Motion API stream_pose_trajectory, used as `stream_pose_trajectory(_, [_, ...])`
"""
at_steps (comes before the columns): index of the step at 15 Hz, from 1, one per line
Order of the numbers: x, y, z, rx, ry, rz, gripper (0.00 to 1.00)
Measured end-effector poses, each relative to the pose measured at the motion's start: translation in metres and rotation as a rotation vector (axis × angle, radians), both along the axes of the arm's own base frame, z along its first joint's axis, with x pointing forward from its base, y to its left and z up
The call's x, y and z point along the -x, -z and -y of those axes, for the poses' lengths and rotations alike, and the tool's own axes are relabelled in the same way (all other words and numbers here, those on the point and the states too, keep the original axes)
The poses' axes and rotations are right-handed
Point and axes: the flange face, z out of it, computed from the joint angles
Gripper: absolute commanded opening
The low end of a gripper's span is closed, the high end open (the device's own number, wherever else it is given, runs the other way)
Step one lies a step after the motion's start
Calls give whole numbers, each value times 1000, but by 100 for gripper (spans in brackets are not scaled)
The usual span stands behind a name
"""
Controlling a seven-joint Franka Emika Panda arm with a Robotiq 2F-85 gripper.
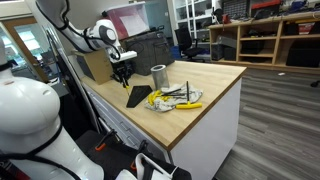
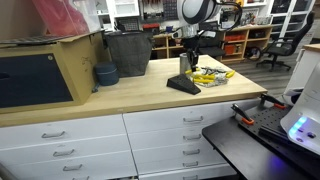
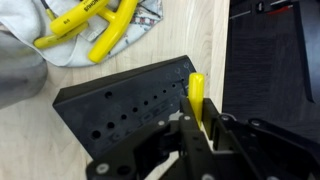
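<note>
My gripper (image 3: 197, 112) is shut on a yellow-handled tool (image 3: 197, 90) and holds it upright at the right end of a black tool holder block (image 3: 115, 110) full of small holes. The tool's tip is at the block's top face; whether it sits in a hole I cannot tell. In both exterior views the gripper (image 1: 122, 72) (image 2: 186, 62) hangs just above the black block (image 1: 139, 96) (image 2: 183, 85) on the wooden counter (image 1: 200, 85). More yellow-handled tools (image 3: 90, 28) (image 1: 172, 98) (image 2: 208, 76) lie in a pile on a light sheet beside the block.
A metal cup (image 1: 158, 75) stands behind the tool pile. A dark basket (image 2: 128, 52), a blue bowl (image 2: 105, 73) and a wooden box (image 2: 45, 70) sit further along the counter. The counter edge (image 3: 224, 60) runs close to the block, with dark floor beyond.
</note>
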Motion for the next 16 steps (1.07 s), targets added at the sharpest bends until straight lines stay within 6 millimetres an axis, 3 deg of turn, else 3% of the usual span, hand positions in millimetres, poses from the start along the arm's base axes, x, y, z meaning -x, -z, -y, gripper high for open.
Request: stream_pose_trajectory(16, [0, 0, 1, 8, 37, -1, 4])
